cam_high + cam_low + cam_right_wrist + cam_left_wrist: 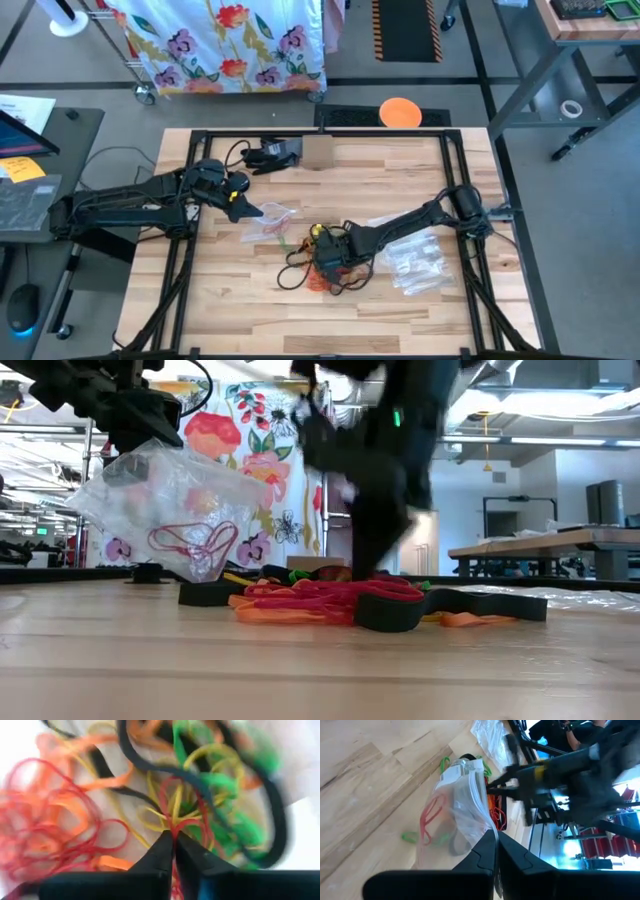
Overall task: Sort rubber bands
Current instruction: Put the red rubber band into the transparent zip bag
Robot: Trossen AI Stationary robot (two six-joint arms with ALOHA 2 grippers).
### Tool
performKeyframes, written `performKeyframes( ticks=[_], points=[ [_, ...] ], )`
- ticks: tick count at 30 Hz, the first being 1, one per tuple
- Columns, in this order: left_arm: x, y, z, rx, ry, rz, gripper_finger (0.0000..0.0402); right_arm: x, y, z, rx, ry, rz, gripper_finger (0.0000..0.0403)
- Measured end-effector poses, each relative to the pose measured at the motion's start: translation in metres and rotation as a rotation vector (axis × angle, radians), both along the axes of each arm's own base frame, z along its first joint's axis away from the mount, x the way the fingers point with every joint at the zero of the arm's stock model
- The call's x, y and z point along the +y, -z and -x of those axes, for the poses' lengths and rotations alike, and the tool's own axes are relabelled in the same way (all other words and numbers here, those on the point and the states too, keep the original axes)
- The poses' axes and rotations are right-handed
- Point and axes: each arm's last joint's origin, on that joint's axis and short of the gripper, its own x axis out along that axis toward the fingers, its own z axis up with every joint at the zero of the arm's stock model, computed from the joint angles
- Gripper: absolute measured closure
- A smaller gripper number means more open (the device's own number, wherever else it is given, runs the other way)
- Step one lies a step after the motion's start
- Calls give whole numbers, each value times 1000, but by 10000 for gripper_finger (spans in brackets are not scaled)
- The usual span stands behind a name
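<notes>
Gripping a red rubber band, the right end effector (174, 836) sat closed in the tangled rubber bands (318, 272) at mid-table (420, 310) — black loops crossing around it. Left end effector (496, 842) pinched a clear bag (462, 805) raised just beside the pile — more clear bags (415, 262) lay near.

The left gripper (496, 851) is hanging raised above the table, fingers pinched together. The right gripper (174, 851) is reaching down at mid-table, fingers closed.
</notes>
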Motion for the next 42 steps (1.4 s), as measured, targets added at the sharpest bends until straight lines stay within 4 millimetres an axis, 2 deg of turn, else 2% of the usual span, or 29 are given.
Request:
performKeyframes(
  ticks=[5, 9, 12, 19, 24, 34, 42],
  points=[
    [0, 0, 0, 0, 0, 2, 401, 1, -70, 5, -65, -92, 59, 399],
    [0, 0, 0, -1, 3, 0, 401, 6, -108, 16, -139, -148, 81, 401],
    [0, 0, 0, -1, 3, 0, 401, 10, -124, 26, -183, -167, 84, 401],
    [-1, 0, 0, -4, 20, 9, 402, 20, -129, 33, -194, -191, 92, 402],
    [-1, 0, 0, -5, 19, 9, 401, 23, -125, 32, -174, -181, 48, 402],
    [-1, 0, 0, -5, 18, 8, 401, 23, -116, 31, -151, -182, 25, 367],
    [-1, 0, 0, -7, 24, -5, 402, 23, -116, 31, -148, -198, 37, 370]
  ],
)
